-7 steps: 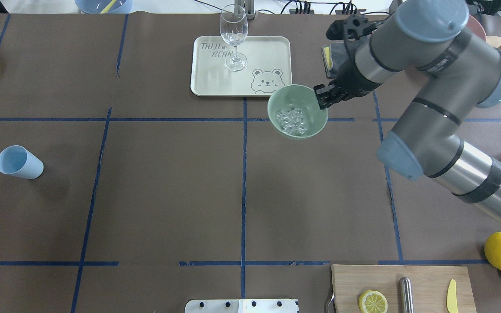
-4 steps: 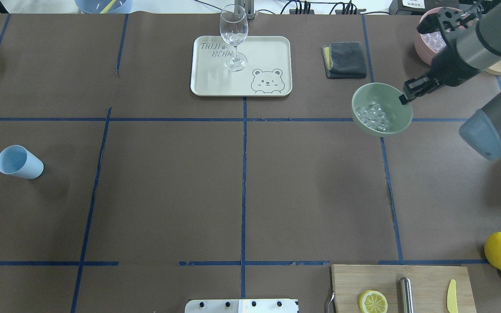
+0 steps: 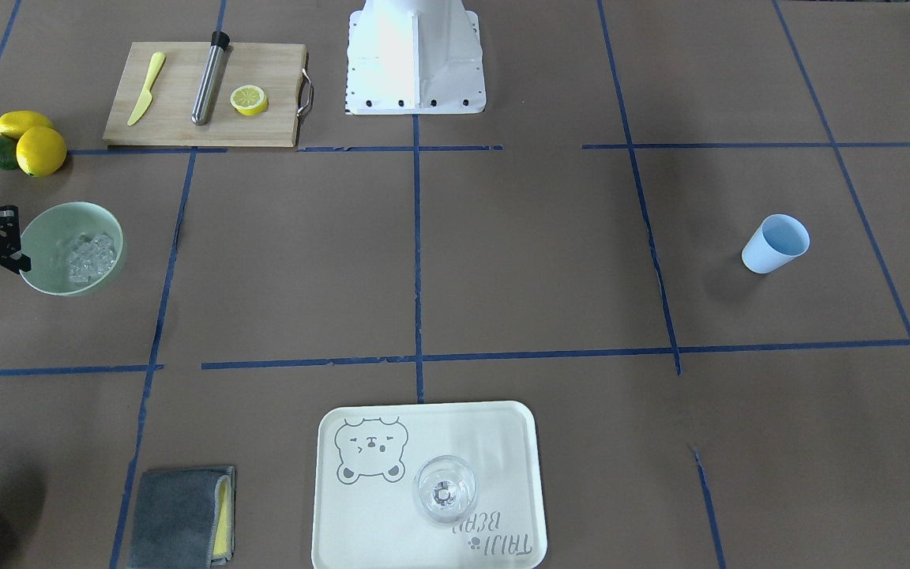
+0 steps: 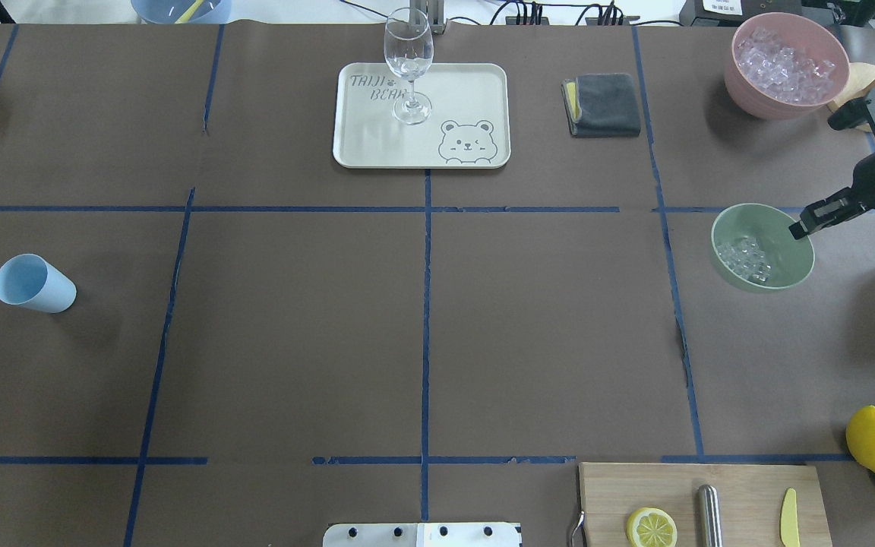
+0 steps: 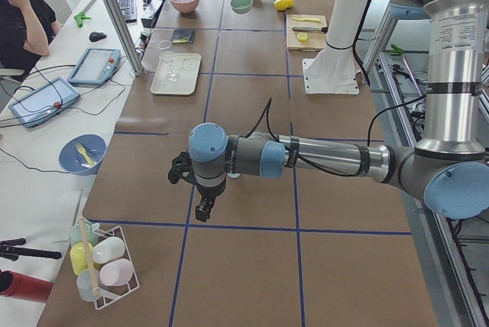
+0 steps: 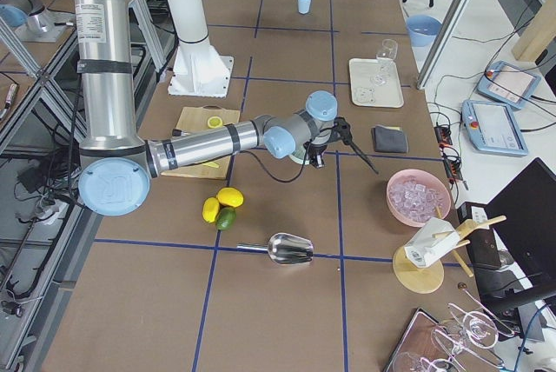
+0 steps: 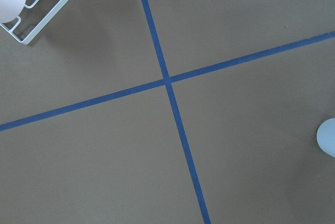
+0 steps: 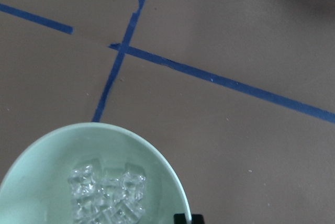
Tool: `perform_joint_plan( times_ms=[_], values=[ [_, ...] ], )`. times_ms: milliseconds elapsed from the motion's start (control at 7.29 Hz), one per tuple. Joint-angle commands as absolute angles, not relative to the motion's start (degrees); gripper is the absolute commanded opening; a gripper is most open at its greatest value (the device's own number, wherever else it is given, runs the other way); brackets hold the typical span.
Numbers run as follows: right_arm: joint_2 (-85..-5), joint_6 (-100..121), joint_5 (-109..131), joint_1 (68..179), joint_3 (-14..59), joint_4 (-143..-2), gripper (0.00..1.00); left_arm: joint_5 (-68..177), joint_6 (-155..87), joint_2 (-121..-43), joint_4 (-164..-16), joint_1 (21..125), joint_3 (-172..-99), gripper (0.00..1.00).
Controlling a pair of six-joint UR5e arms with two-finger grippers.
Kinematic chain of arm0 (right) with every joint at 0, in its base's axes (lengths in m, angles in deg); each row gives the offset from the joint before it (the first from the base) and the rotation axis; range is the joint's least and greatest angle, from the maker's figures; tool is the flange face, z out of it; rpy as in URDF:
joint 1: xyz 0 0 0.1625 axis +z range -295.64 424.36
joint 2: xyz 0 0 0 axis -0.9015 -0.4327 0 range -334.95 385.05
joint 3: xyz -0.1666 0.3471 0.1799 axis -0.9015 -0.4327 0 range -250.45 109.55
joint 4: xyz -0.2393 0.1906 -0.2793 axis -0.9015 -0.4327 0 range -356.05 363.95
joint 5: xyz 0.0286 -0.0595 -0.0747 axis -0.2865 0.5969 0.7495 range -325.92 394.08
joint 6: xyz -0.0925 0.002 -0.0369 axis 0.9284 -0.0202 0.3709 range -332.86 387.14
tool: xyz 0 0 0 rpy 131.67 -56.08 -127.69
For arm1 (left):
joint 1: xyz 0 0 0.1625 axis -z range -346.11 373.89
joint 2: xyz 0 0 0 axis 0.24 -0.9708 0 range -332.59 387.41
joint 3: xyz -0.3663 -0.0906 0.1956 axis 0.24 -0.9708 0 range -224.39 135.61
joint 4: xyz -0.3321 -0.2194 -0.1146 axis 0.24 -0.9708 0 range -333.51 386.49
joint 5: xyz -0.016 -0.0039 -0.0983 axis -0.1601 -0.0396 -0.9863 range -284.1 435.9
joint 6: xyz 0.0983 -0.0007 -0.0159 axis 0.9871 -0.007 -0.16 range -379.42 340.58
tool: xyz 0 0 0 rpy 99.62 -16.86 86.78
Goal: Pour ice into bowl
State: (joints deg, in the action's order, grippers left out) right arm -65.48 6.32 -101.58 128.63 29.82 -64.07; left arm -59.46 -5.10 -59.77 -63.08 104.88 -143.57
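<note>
The pale mint-green bowl (image 4: 783, 262) is at the table's right side with a small heap of clear ice (image 4: 745, 257) in it. My right gripper (image 4: 800, 227) is shut on the bowl's far-right rim. The front-facing view shows the same: bowl (image 3: 48, 229), ice (image 3: 90, 257), right gripper (image 3: 20, 261). The right wrist view looks down into the bowl (image 8: 36, 156) at the ice (image 8: 107, 198). The bowl is held up off the table. The light blue cup (image 4: 33, 283) stands far left. My left gripper (image 5: 203, 211) shows only in the exterior left view; it is empty, but I cannot tell whether it is open or closed.
A pink bowl of ice (image 4: 783, 64) stands at the back right. A wine glass (image 4: 409, 64) stands on a cream tray (image 4: 475, 83), a grey cloth (image 4: 603, 105) beside it. A cutting board (image 4: 741, 494) and lemons (image 4: 874, 439) lie near the front right.
My right gripper has carried the bowl with the ice from beside the tray to the right and toward the robot's side. The cup has not moved.
</note>
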Motion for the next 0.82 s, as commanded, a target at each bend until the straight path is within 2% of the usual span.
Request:
perform_joint_plan(
  times_ms=[0, 137, 412, 549, 686],
  values=[
    [-69.1, 5.9, -101.4, 128.6, 22.8, -51.6, 0.00, -59.5, -5.1, -59.8, -63.1, 104.9, -143.6, 1.00],
    [-68.7, 2.8, -101.3, 128.5, 19.0, -46.0, 0.00, -59.5, -5.1, -59.8, -63.1, 104.9, -143.6, 1.00],
    [-68.5, 0.0, -100.9, 128.3, 17.1, -41.2, 0.00, -59.5, -5.1, -59.8, -63.2, 104.9, -143.5, 1.00],
    [-68.2, 0.1, -100.8, 128.0, 16.8, -41.1, 0.29, -59.5, -5.1, -59.9, -63.2, 104.9, -143.5, 1.00],
    [-67.6, 0.2, -100.8, 128.0, 16.7, -41.1, 0.64, -59.5, -5.1, -59.8, -63.2, 104.9, -143.5, 1.00]
  ],
)
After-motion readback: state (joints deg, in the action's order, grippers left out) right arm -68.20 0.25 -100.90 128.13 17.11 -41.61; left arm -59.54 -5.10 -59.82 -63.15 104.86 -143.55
